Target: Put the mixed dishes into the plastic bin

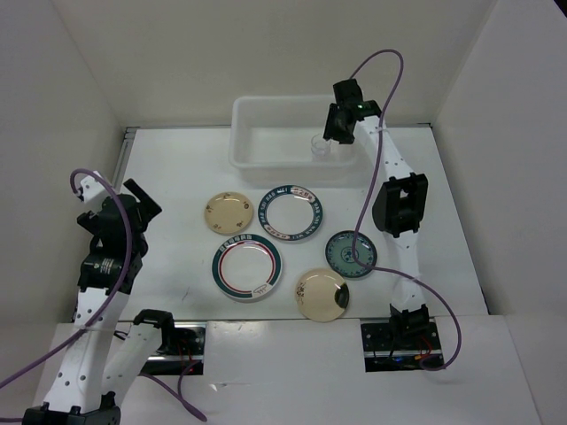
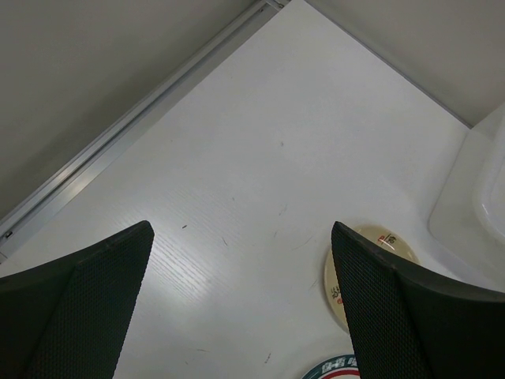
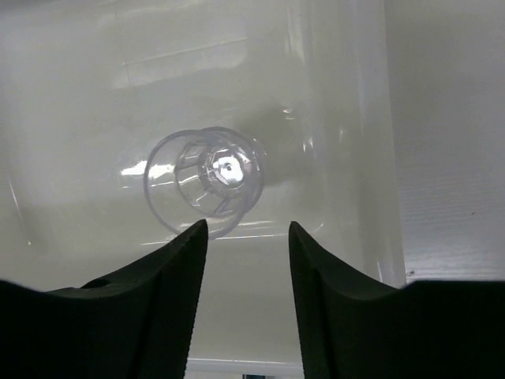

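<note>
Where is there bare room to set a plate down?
Inside the plastic bin, the left and middle floor is bare; only a glass cup stands at its right end, under the right gripper. The table left of the bin is bare too. The middle is crowded with five plates.

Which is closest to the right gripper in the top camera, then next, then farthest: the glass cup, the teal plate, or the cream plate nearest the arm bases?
1. Glass cup: inside the bin, right beside the right gripper.
2. Teal plate: mid-table, on the right side.
3. Cream plate: at the near edge, closest to the arm bases.
</note>
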